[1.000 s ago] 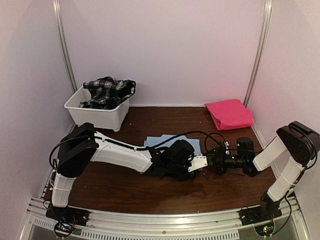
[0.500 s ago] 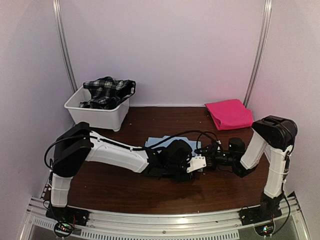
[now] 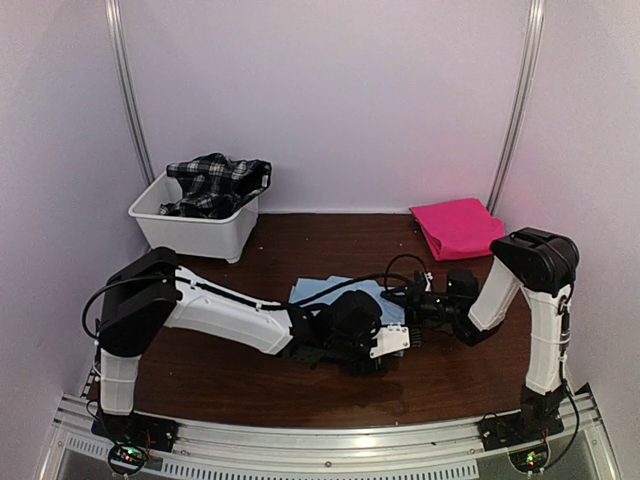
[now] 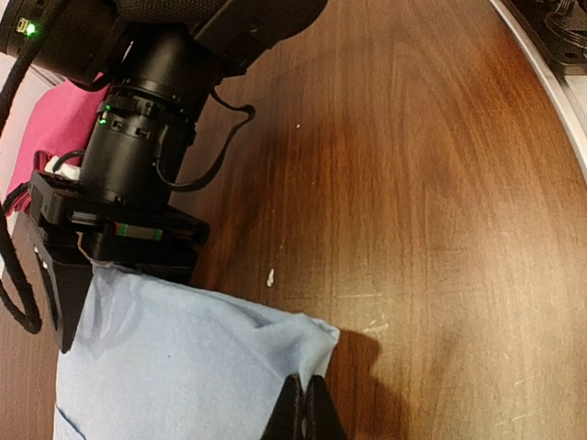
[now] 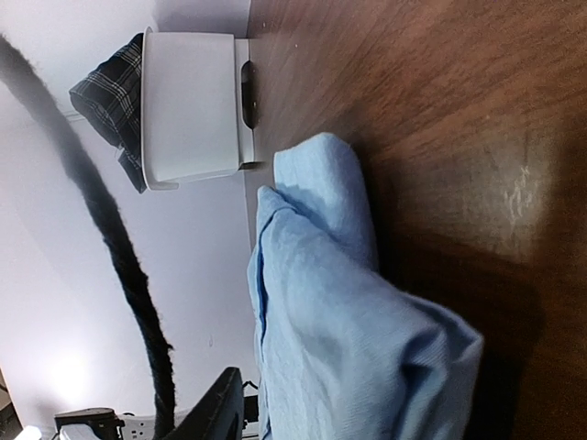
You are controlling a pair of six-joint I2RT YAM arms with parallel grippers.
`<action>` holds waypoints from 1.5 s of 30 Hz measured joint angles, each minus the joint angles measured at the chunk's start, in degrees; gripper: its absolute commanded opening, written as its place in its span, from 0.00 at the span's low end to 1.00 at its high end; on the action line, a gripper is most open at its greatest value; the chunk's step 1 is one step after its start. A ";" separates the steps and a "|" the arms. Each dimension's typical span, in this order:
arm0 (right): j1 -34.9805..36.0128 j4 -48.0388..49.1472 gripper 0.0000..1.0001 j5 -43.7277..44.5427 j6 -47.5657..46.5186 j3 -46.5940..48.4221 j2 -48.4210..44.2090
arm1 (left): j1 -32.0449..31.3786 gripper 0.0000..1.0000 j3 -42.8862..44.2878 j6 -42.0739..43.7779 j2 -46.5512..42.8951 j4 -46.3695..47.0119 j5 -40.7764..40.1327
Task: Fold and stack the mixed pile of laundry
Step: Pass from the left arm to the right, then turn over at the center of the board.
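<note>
We see the light blue shirt [image 3: 315, 290] lying mid-table, a bit right of ctr, on the dark wood table [image 3: 250, 390]. It's bunched, not flat. In the right wrist view it rises in a thick rumpled fold close to the lens, w/ a darker blue seam along one edge.

The left arm stretches low across the table from its base at near left to the shirt's near-right side. The left gripper [image 4: 305, 414] has its fingertips pressed together, no gap btwn them, pinching the shirt's hem right by a corner. That corner throws a dark shadow on the wood beside it.

The right arm folds back from near right, elbow up, wrist low, reaching left to the shirt's right edge. The right gripper [image 3: 398, 300] is at the cloth. In the left wrist view one black finger hangs down beside the fabric, and the shirt's edge runs up under the gripper body. The other finger is hidden, but those jaws are still partly open, not yet closed on the fabric.

Rest of the laundry: the pink-red cloth [image 3: 458, 228] lies folded at far right, near the back wall, well apart from the shirt. The black-and-white plaid garment [image 3: 215, 180] is heaped in the white plastic tub [image 3: 190, 228] at far left, spilling over its rim. A black cable [image 5: 117, 243] crosses the right wrist view, blurred.
</note>
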 measured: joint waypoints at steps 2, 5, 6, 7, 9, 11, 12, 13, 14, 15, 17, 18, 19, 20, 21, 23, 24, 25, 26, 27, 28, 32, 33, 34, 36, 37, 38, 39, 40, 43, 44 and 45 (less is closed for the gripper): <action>-0.07 0.04 0.27 -0.07 -0.17 0.98 0.61 | 0.02 0.00 -0.48 0.02 -0.42 -0.02 0.02; -0.31 -0.11 0.06 -0.11 -0.24 2.43 1.33 | 0.02 0.04 -0.72 0.04 -0.90 0.11 -0.02; -0.35 -0.33 0.00 -0.20 -0.57 2.62 1.33 | 0.02 0.12 -0.72 0.04 -0.98 0.11 -0.02; -0.42 -0.57 0.00 -0.28 -0.68 2.75 1.36 | 0.02 0.22 -0.72 0.00 -1.09 0.09 -0.04; -0.63 -1.18 0.00 -0.52 -1.31 2.93 1.25 | 0.02 0.42 -1.01 0.00 -1.55 0.17 -0.33; -1.05 -3.45 0.00 -0.70 -3.02 3.15 0.44 | 0.09 0.66 -2.64 -1.55 -3.08 0.59 -0.79; -1.29 -5.31 0.00 -0.74 -4.24 3.28 -0.33 | 0.22 0.84 -3.67 -1.88 -4.11 0.63 -0.98; -1.64 -8.94 0.00 -0.68 -6.34 3.56 -1.60 | 0.42 0.96 -5.25 -3.04 -5.55 0.85 -1.03; -2.03 -13.16 0.00 -0.61 -8.72 3.96 -3.26 | 0.83 0.97 -6.88 -4.15 -7.28 1.01 -0.96; -2.40 -17.86 0.00 -0.42 -11.50 4.50 -5.18 | 1.49 0.98 -8.55 -5.33 -9.20 1.16 -0.90; -3.04 -27.96 0.00 0.20 -18.08 6.49 -9.55 | 3.41 0.98 -11.54 -7.85 -13.09 1.88 -0.87; -3.26 -32.37 0.00 0.57 -21.33 7.85 -11.34 | 4.63 0.98 -12.96 -9.09 -15.06 2.23 -0.90; -3.48 -37.31 0.00 0.87 -25.07 9.70 -13.29 | 6.19 0.98 -14.38 -10.43 -17.18 2.69 -0.92; -3.65 -40.79 0.00 1.18 -28.22 11.19 -14.71 | 7.32 0.98 -15.47 -11.43 -18.71 3.23 -0.94; -3.96 -45.66 0.00 1.81 -32.24 13.27 -16.50 | 8.94 0.98 -16.92 -12.68 -20.68 4.02 -0.94; -4.85 -53.57 0.00 3.32 -39.06 16.63 -19.17 | 11.21 0.98 -18.80 -14.69 -23.19 4.98 -1.20; -5.51 -58.10 0.00 4.59 -42.64 18.56 -20.57 | 12.52 0.98 -20.00 -16.00 -24.55 5.49 -1.42; -6.12 -62.34 0.00 6.21 -46.01 20.41 -21.84 | 13.20 0.98 -20.68 -16.70 -25.31 5.64 -1.57; -6.73 -66.75 0.00 8.28 -49.53 22.49 -23.28 | 13.84 0.98 -21.46 -17.53 -26.12 5.77 -1.81; -7.17 -71.04 0.00 10.49 -52.92 24.74 -24.87 | 14.34 0.98 -22.27 -18.32 -26.91 5.81 -2.08; -7.45 -74.86 0.00 12.66 -55.98 26.93 -26.29 | 14.82 0.98 -23.08 -19.04 -27.69 5.79 -2.34; -7.26 -86.82 0.00 21.55 -66.64 37.22 -30.75 | 16.92 0.98 -25.64 -21.40 -30.84 5.55 -3.30; -6.62 -89.39 0.00 24.13 -69.20 40.13 -31.43 | 17.62 0.98 -26.14 -21.92 -31.67 5.53 -3.63; -5.75 -91.08 0.00 26.27 -71.41 42.40 -31.82 | 18.45 0.98 -26.60 -22.38 -32.61 5.42 -4.09; -3.06 -94.33 0.00 30.71 -75.49 46.36 -31.71 | 20.06 0.98 -27.41 -23.26 -34.51 5.22 -4.90; -1.51 -95.51 0.00 32.50 -77.09 47.67 -31.26 | 20.87 0.98 -27.80 -23.65 -35.50 5.16 -5.38; 0.50 -96.80 0.00 34.64 -78.71 49.11 -30.38 | 21.62 0.98 -28.17 -24.04 -36.44 5.09 -5.95; 2.80 -97.88 0.00 36.89 -80.43 50.36 -29.03 | 22.27 0.98 -28.50 -24.46 -37.29 4.92 -6.60; 5.29 -98.88 0.00 39.23 -81.96 51.43 -27.08 | 22.82 0.98 -28.74 -24.85 -37.94 4.76 -7.04; 12.50 -100.98 0.00 44.28 -84.37 53.31 -19.65 | 25.09 0.98 -30.32 -27.12 -40.33 4.66 -8.35; 15.02 -101.55 0.00 45.24 -84.59 53.35 -16.85 | 26.05 0.98 -31.10 -28.20 -41.29 4.63 -8.72; 17.55 -102.33 0.00 45.90 -84.56 53.35 -14.14 | 27.21 0.98 -32.04 -29.38 -42.47 4.63 -9.07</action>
